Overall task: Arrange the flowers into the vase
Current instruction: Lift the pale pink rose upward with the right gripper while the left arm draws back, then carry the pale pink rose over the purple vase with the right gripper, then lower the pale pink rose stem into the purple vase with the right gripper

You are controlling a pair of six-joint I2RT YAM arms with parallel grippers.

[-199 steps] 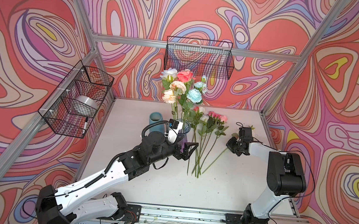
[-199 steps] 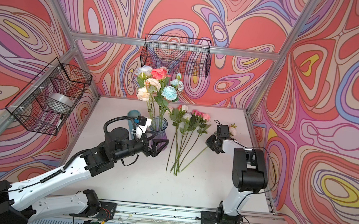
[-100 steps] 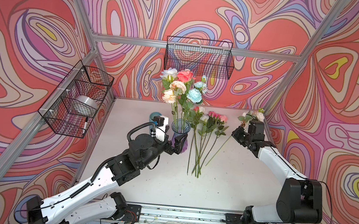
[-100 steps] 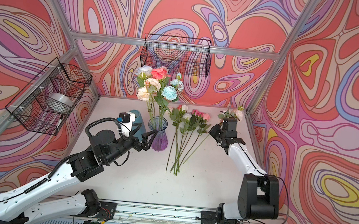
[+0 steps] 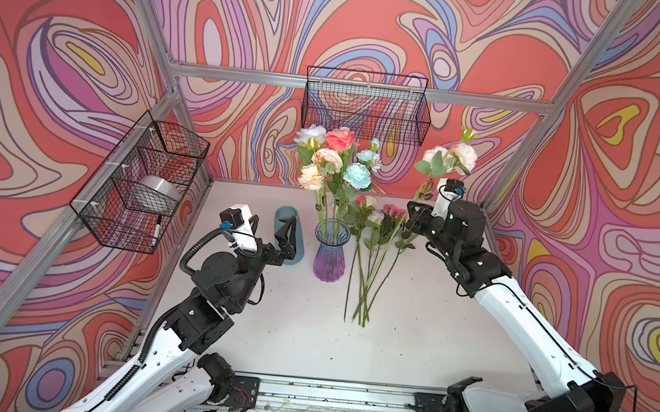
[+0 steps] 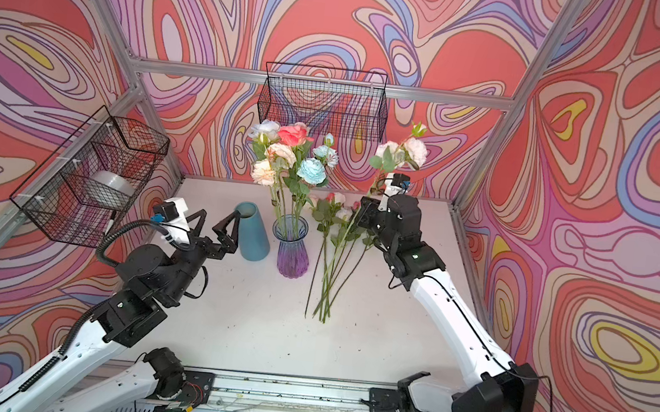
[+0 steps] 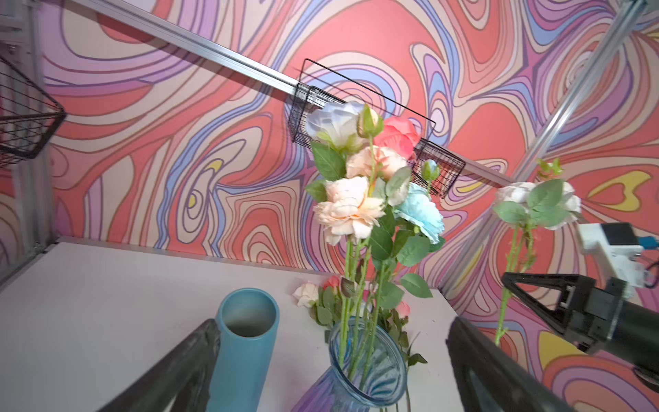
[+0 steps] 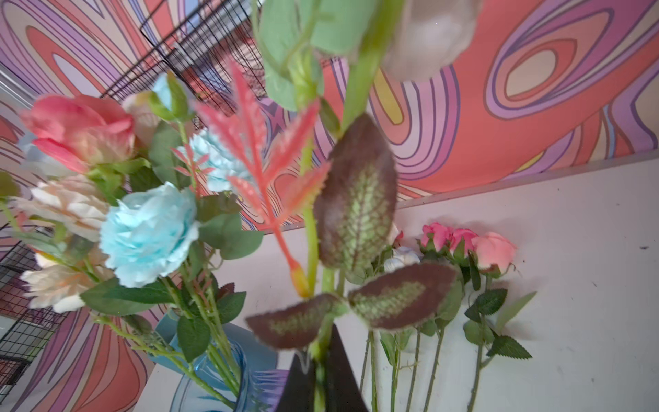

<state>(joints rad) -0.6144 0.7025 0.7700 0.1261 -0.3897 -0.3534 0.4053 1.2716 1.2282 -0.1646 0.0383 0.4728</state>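
Observation:
The ribbed blue-purple glass vase (image 5: 330, 253) (image 6: 293, 249) (image 7: 367, 367) stands mid-table with several flowers (image 5: 335, 161) (image 7: 360, 199) (image 8: 146, 232) upright in it. More flowers (image 5: 373, 253) (image 6: 335, 257) (image 8: 463, 246) lie on the table just right of it. My right gripper (image 5: 413, 215) (image 6: 365, 213) (image 8: 321, 374) is shut on the green stem of a white flower (image 5: 450, 159) (image 6: 403, 152) (image 7: 535, 203), held upright in the air right of the vase. My left gripper (image 5: 273, 232) (image 6: 213, 224) (image 7: 331, 323) hangs open and empty left of the vase.
A teal tube vase (image 5: 289, 236) (image 6: 252, 230) (image 7: 246, 339) stands between the left gripper and the glass vase, close to one finger. A wire basket (image 5: 366, 106) hangs on the back wall. Another (image 5: 142, 187), on the left wall, holds a tape roll (image 5: 158, 193).
My right gripper has lifted the white flower off the table and stood it upright. My left gripper has drawn back leftward from the vase's base, open.

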